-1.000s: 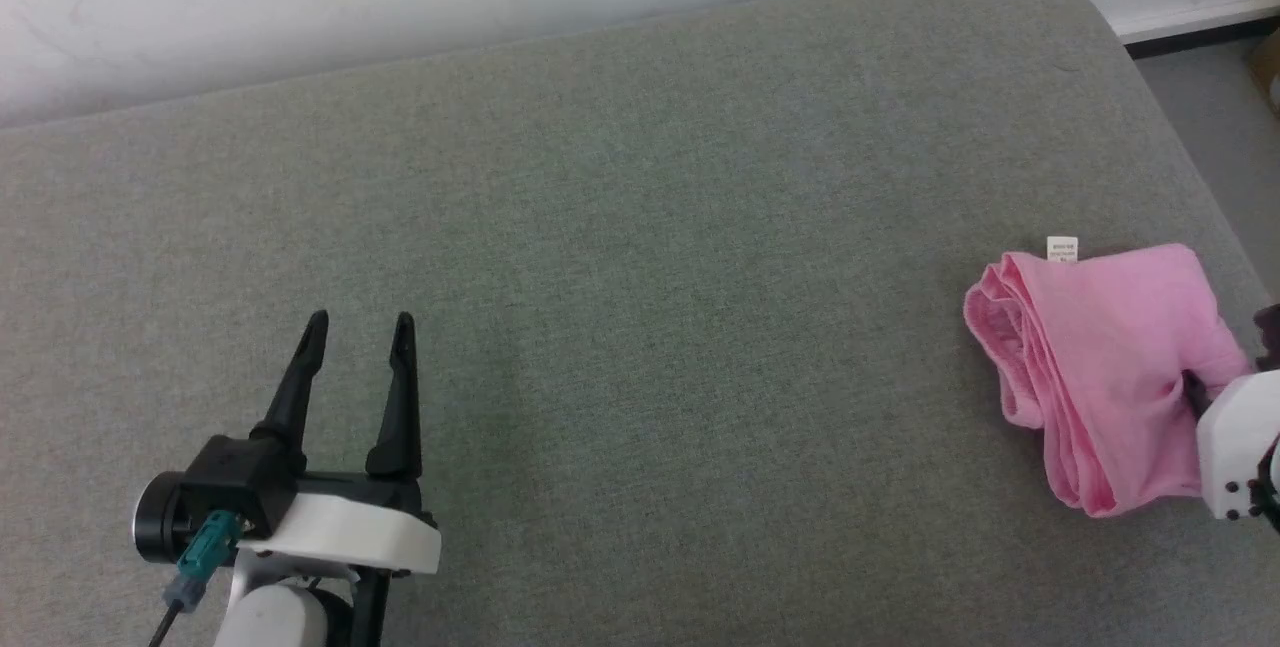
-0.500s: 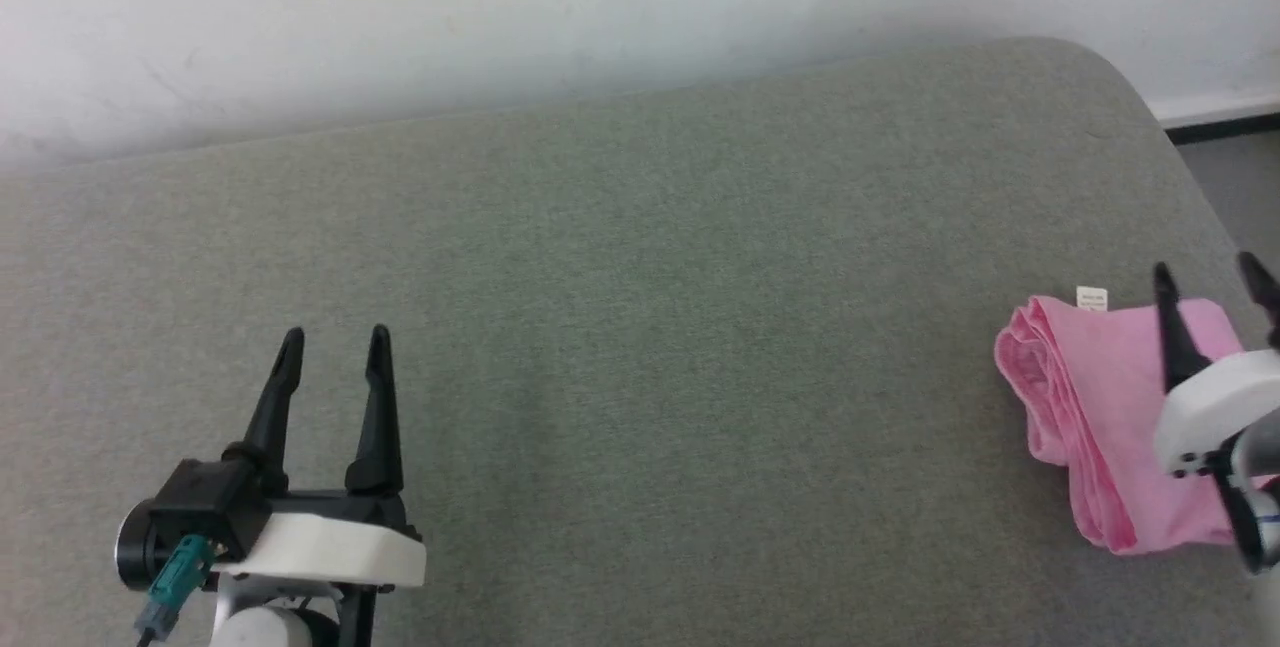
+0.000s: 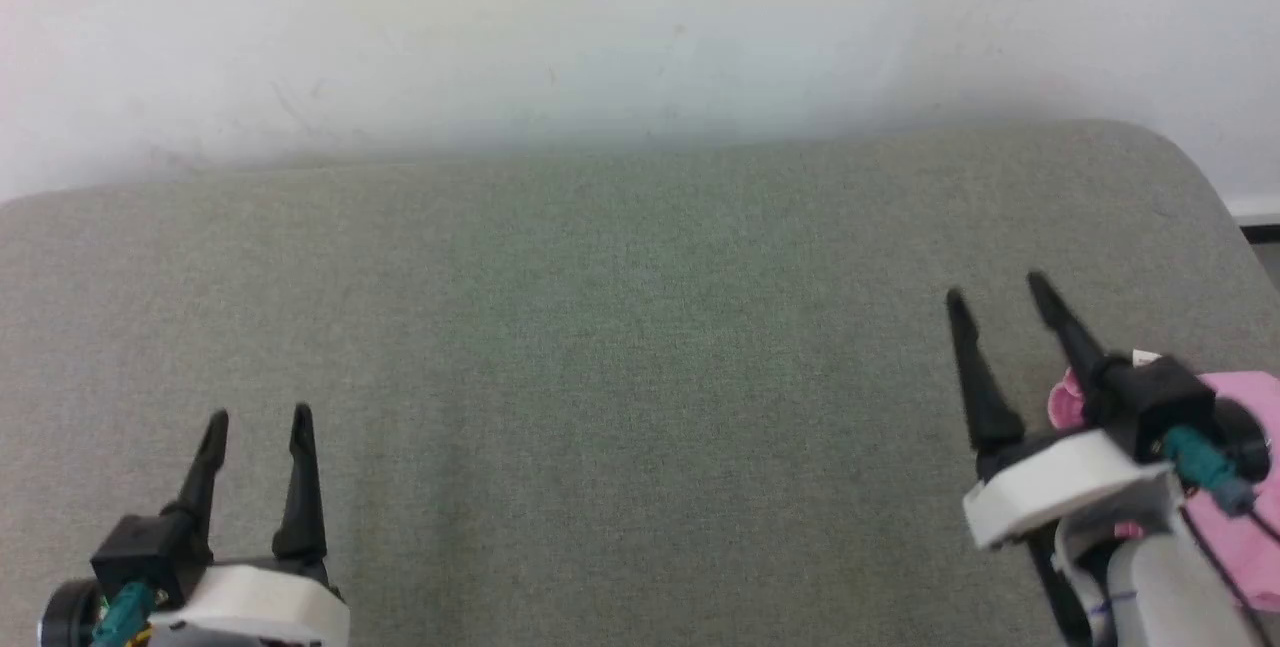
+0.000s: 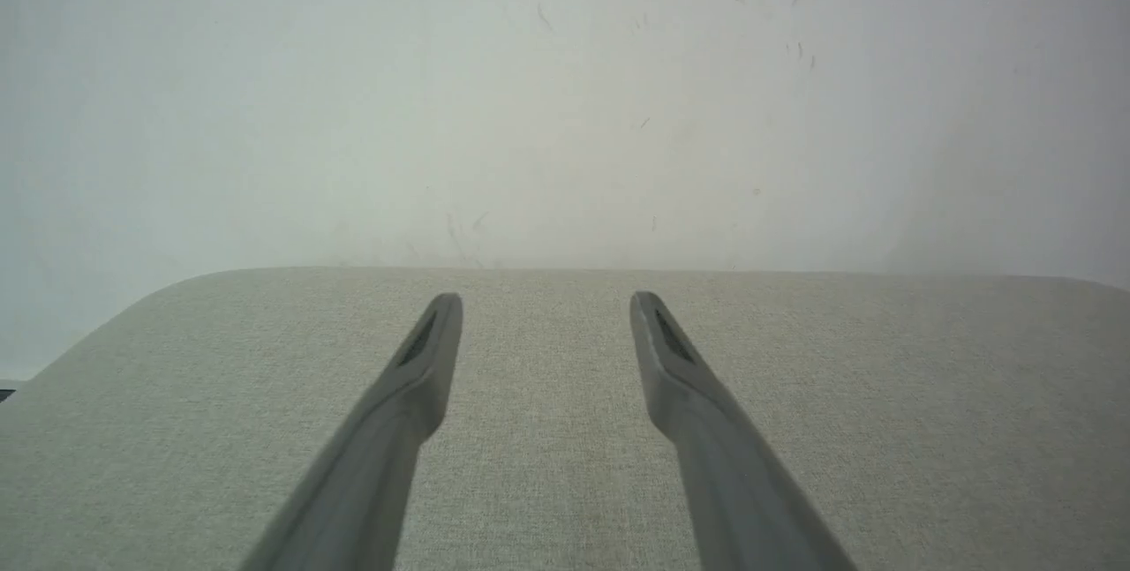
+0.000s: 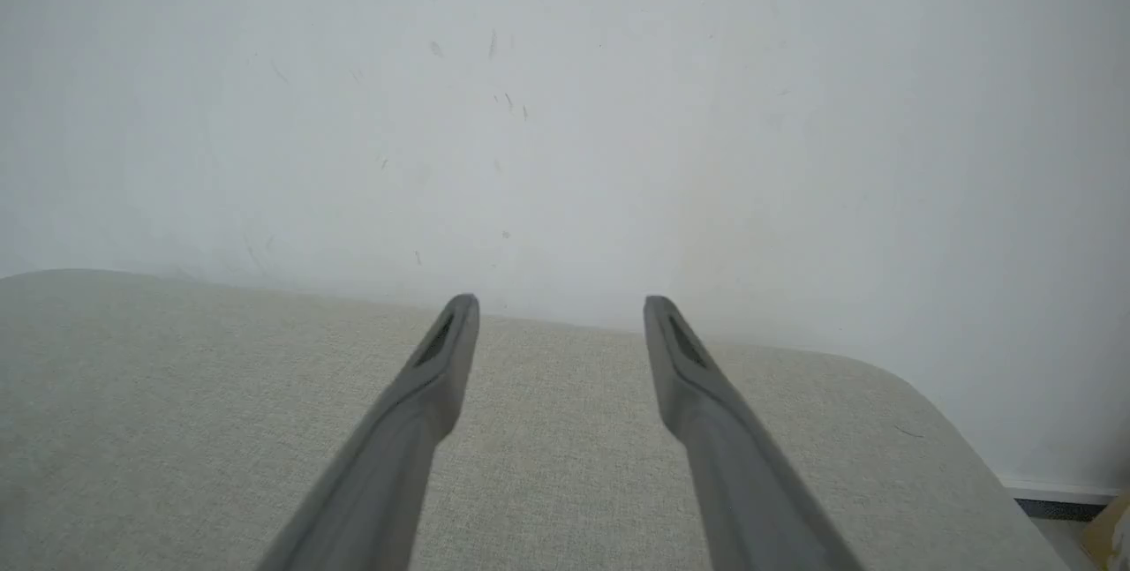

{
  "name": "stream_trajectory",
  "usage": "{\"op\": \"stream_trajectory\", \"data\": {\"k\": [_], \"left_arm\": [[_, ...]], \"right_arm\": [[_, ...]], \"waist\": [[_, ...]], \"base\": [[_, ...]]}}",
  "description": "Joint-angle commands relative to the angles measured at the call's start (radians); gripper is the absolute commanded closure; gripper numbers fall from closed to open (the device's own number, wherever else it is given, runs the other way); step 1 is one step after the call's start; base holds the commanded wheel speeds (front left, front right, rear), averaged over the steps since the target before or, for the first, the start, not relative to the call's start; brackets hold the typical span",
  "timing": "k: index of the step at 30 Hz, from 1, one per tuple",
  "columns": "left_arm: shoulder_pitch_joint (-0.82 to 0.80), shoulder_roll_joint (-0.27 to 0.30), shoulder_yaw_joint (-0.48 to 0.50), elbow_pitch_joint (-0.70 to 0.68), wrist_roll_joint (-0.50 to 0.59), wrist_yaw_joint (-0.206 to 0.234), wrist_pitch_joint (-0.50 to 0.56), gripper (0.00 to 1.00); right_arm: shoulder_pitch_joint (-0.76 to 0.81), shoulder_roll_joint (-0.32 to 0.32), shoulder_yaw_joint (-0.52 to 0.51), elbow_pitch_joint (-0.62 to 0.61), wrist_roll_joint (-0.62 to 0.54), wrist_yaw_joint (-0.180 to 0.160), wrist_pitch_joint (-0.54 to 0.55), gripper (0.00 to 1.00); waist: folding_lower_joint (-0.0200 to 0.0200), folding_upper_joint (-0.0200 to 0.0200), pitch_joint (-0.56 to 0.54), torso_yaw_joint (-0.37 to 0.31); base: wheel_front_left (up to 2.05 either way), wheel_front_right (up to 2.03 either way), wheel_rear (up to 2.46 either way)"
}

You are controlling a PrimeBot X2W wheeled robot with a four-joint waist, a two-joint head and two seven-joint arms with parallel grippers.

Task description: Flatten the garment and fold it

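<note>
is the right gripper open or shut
Open: the right gripper has its jaws apart, with bare cushion showing between them and nothing held.

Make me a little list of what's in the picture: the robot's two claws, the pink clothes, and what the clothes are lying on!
surface: grey-green padded top, set against a pale wall
garment: pink cloth lying at the surface's right edge, mostly hidden behind the right arm
left gripper: open, nothing between its fingers, at the lower left of the head view
right gripper: open, holding nothing, in front of the garment
fold state: cannot tell, too much of the cloth is covered
</note>
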Motion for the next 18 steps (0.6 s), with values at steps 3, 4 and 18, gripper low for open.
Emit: {"op": "stream_trajectory", "data": {"k": [3, 4, 18], "left_arm": [[0.039, -0.001, -0.007, 0.021, -0.006, -0.011, -0.004, 0.00], [0.048, -0.004, -0.010, 0.023, -0.006, -0.010, -0.004, 0.00], [0.105, -0.037, -0.015, 0.062, -0.002, -0.036, -0.005, 0.00]], "right_arm": [[0.079, 0.011, 0.019, -0.032, 0.000, -0.001, -0.006, 0.00], [0.105, 0.014, 0.023, -0.042, -0.003, -0.001, -0.003, 0.00], [0.265, 0.022, 0.031, -0.111, -0.001, -0.001, 0.031, 0.00]], "waist": [[0.0001, -0.0001, -0.043, 0.012], [0.0001, -0.0001, -0.051, 0.013], [0.0001, -0.0001, -0.090, 0.006]], "base": [[0.00, 0.00, 0.00], [0.00, 0.00, 0.00], [0.00, 0.00, 0.00]]}}
